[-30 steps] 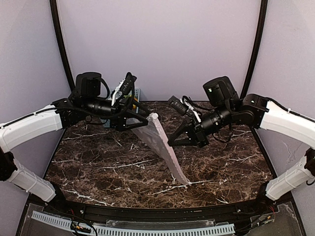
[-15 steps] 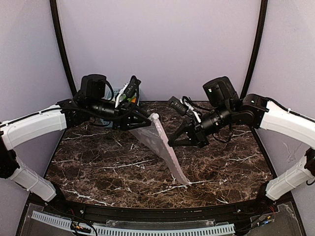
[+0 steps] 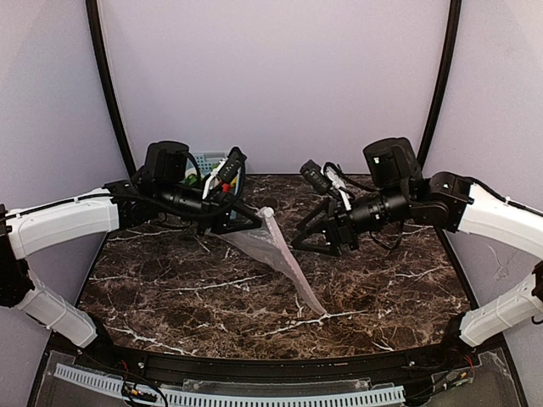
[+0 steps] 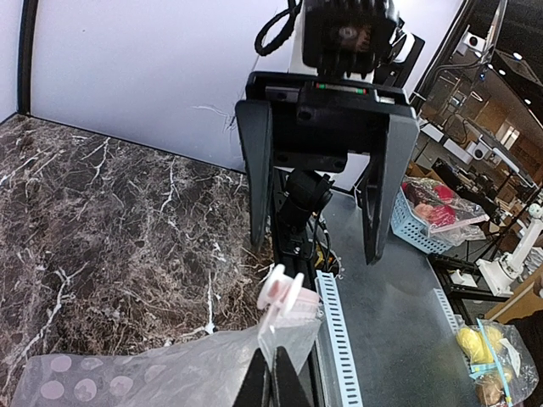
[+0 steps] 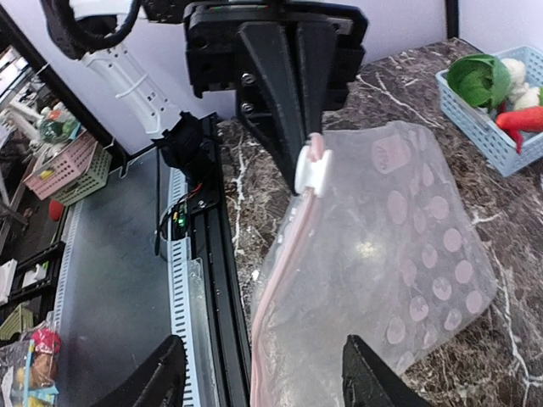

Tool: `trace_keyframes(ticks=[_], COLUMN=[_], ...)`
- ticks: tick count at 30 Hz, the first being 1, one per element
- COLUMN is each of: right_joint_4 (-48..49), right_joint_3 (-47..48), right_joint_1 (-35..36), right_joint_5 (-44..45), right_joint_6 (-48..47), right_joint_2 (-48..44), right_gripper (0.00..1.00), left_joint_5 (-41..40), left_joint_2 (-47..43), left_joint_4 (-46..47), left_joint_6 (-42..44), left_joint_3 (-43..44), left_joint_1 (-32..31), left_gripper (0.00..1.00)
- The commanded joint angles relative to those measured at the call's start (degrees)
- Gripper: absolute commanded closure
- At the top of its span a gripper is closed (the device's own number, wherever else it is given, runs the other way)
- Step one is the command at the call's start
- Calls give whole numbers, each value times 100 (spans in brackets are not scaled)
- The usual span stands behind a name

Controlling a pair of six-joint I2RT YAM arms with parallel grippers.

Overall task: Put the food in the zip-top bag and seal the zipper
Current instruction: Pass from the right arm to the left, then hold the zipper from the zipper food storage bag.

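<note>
Since a second ago the two arms have changed roles: the left gripper [image 4: 273, 379] has closed on the top corner of the bag [image 3: 277, 251], right under the white slider [image 5: 312, 169], and the right gripper [image 3: 302, 242] has let go and pulled back a little. Its jaws now stand wide with nothing between them, as the left wrist view shows clearly. The bag hangs only from the left gripper, and its lower end leans down onto the table [image 3: 170, 288]. The zipper [image 5: 270, 288] runs down the near edge as a pink strip; I cannot tell if it is open or closed along its length. The food [image 5: 480, 75] is all in the basket [image 5: 496, 136] behind the left arm, so nothing is in the bag yet. I think this handover frees the right arm, perhaps to open the mouth or fetch a vegetable. With one thin pinch, the floppy bag could slip or twist.
</note>
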Motion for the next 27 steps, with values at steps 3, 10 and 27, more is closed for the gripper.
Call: trace_keyframes(ticks=[3, 10, 27], right_joint_4=[1630, 1865, 2279], right_joint_3=[-521, -220, -103], right_joint_1=[200, 670, 785], right_joint_5=[1357, 2013, 2533], right_joint_6=[669, 485, 450], right_joint_2=[-587, -70, 290], right_gripper=[38, 44, 60], left_joint_5=[-190, -277, -357], left_joint_2=[-271, -279, -304], left_joint_4=[52, -123, -223], left_joint_6=[196, 287, 379], left_joint_3=[-130, -134, -141], left_joint_1=[-32, -32, -28], left_gripper=[99, 99, 99])
